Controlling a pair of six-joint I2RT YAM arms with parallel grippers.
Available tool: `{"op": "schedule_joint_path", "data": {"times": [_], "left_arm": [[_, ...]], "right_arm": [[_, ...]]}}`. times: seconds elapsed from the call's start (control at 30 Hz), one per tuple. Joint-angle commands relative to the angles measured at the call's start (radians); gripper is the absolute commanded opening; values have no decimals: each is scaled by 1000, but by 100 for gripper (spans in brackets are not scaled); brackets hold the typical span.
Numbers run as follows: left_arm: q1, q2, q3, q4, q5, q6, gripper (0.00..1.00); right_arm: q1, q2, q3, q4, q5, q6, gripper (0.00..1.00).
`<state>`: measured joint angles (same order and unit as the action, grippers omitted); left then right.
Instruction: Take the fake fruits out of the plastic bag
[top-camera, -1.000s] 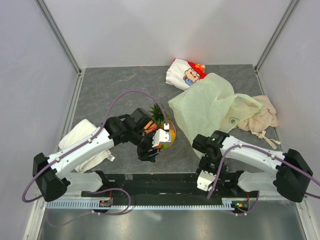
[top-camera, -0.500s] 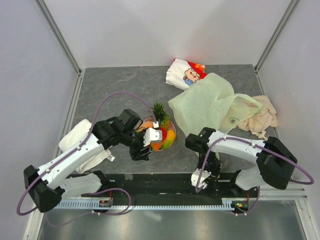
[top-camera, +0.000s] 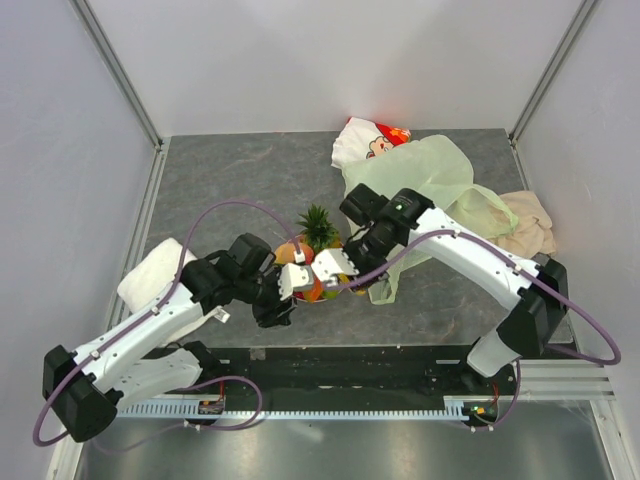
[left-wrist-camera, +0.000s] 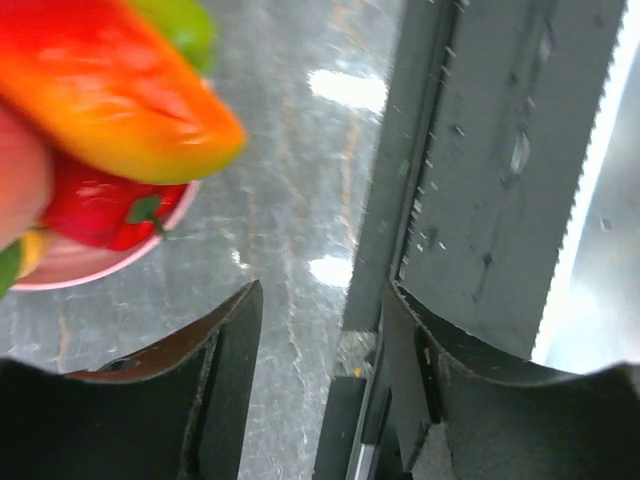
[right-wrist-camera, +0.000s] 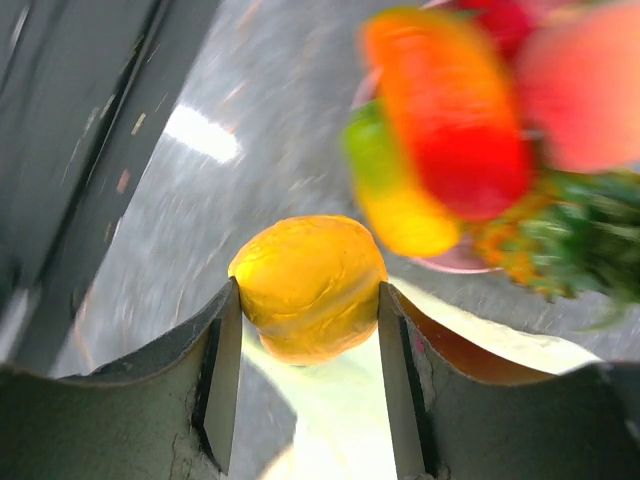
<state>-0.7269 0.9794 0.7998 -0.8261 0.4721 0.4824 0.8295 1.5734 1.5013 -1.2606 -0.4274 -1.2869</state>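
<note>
Well, the right end effector (right-wrist-camera: 308, 292) is clamped on a round yellow fruit (right-wrist-camera: 308, 265), low in the middle of its view — near the pink plate (left-wrist-camera: 80, 270). The mango (left-wrist-camera: 110, 90), red pepper (left-wrist-camera: 95, 205) and pineapple (top-camera: 318, 222) sit piled on that plate. The left end effector (left-wrist-camera: 320, 300) is spread apart — nothing in it. The plastic bag (top-camera: 430, 175) lies crumpled at the upper right of the tabletop (top-camera: 230, 170).
</note>
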Motion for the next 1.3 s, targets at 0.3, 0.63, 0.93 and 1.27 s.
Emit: {"op": "schedule_joint_path", "data": {"times": [0.3,0.63,0.93,1.27], "left_arm": [[242,-39,49,180,3,-272,58],[244,4,44,205,74,-255,59],[242,15,38,203,115,-228,58],[242,36,32,205,135,-202,58]], "right_arm": [[0,-35,-79,611,-74,528,31],[8,-13,-101,641,-48,474,37],[10,-3,-108,638,-42,439,46],[10,14,-122,613,-40,406,58]]}}
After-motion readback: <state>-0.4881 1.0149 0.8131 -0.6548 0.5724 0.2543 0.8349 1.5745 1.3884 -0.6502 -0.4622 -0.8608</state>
